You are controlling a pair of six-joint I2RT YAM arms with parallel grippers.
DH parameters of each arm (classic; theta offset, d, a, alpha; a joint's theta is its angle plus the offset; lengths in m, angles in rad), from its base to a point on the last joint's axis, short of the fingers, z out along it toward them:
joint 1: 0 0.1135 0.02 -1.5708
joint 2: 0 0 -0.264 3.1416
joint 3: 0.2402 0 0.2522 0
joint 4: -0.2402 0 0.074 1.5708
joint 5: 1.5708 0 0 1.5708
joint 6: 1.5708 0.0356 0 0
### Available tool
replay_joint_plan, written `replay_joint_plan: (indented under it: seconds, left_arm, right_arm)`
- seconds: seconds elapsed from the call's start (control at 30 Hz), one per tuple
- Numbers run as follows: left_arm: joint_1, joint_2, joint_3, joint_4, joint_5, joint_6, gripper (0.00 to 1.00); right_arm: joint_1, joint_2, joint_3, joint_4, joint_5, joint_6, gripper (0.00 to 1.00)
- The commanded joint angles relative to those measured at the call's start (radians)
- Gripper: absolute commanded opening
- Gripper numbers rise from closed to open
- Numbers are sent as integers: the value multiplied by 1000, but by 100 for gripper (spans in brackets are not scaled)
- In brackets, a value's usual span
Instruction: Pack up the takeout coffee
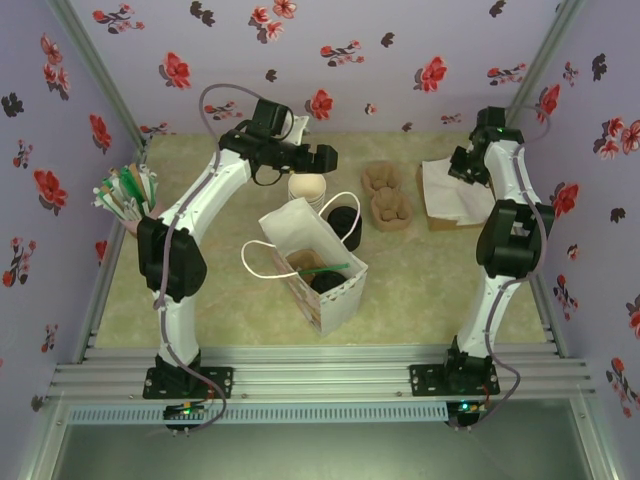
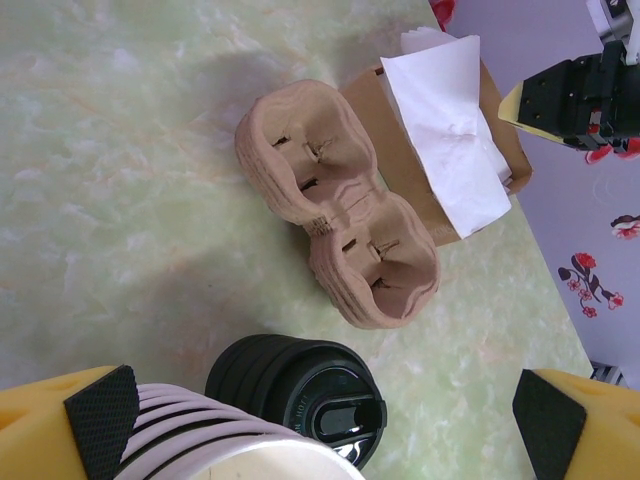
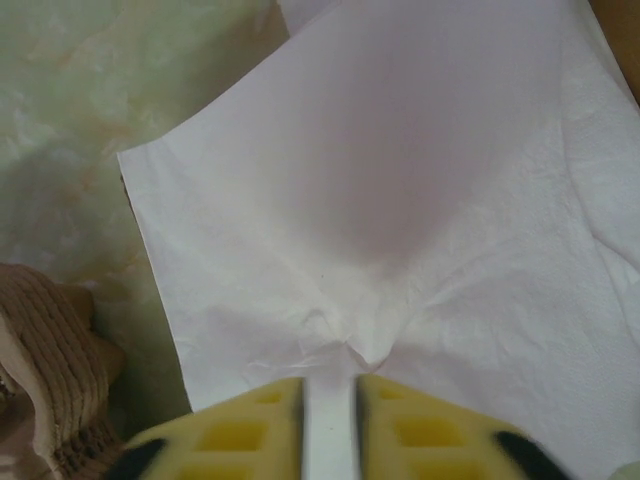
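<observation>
- Left gripper (image 1: 328, 158): black, at the back of the table.
- Cup stack (image 1: 307, 187): cream-rimmed, just beside the left gripper, on its base side.
- Lid stack (image 1: 345, 222): black, a little nearer the bases.
- Paper bag (image 1: 300, 225): white, looped handles, mouth up, nearer still. It holds the takeout coffee (image 1: 326, 283) and a green stick (image 1: 322, 268).
- Cup carriers (image 1: 389, 196): brown pulp, between the two grippers.
- Right gripper (image 1: 462, 168): over white napkins (image 1: 445, 190) in a cardboard box (image 1: 440, 222).
- Straw bundle (image 1: 125, 190): well left of the left gripper.

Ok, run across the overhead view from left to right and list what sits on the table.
Bunch of straws → paper bag → cardboard cup trays → napkins.
</observation>
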Motion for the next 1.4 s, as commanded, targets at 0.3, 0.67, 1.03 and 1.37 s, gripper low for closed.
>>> replay_joint_plan:
  seconds: [0.3,0.67,1.03,1.37]
  left_arm:
    - [-9,-31,-10,11,18,-5,99]
    - [-8,-30,-12,10,19,-4,99]
    - [-8,-41,-27,17,19,-9,99]
    - [-8,-55,-47,29,20,-13,99]
  right_arm:
    - [-3,104,2,-34,-17,-7,45]
    - [-3,75,6,-43,-19,-8,29]
    - [-3,3,-36,-46,-20,-6,22]
    - [-3,-31,-68,-44,-16,-9,18]
